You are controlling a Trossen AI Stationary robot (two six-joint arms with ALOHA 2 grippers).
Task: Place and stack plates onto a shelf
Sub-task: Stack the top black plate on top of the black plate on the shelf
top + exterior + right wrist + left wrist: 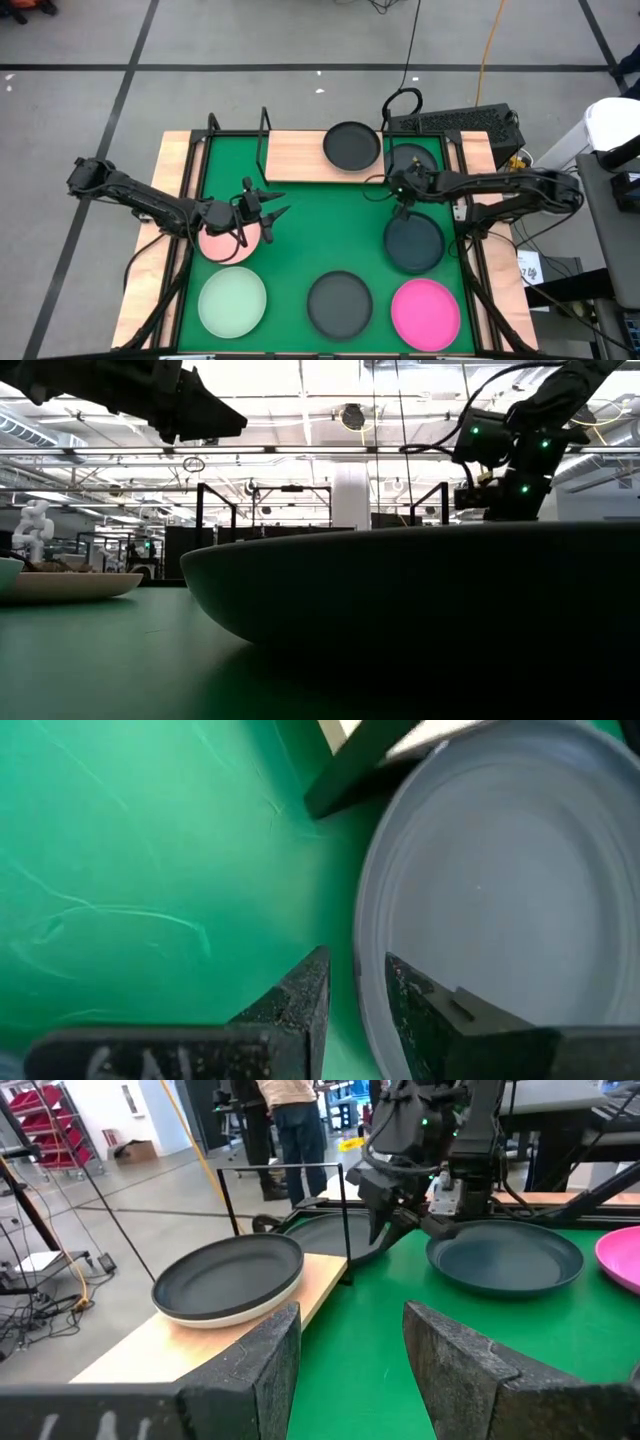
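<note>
On light-wood plank shelf, right end: dark grey round plate stacked over white plate. My right gripper straddles rim of second dark plate just beside shelf, fingers narrowly parted, rim between. Dark teal plate near. My left gripper spread open, holding nothing, above pale pink plate.

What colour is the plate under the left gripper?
Pale pink plate, under the left gripper; clearest in the high view.
</note>
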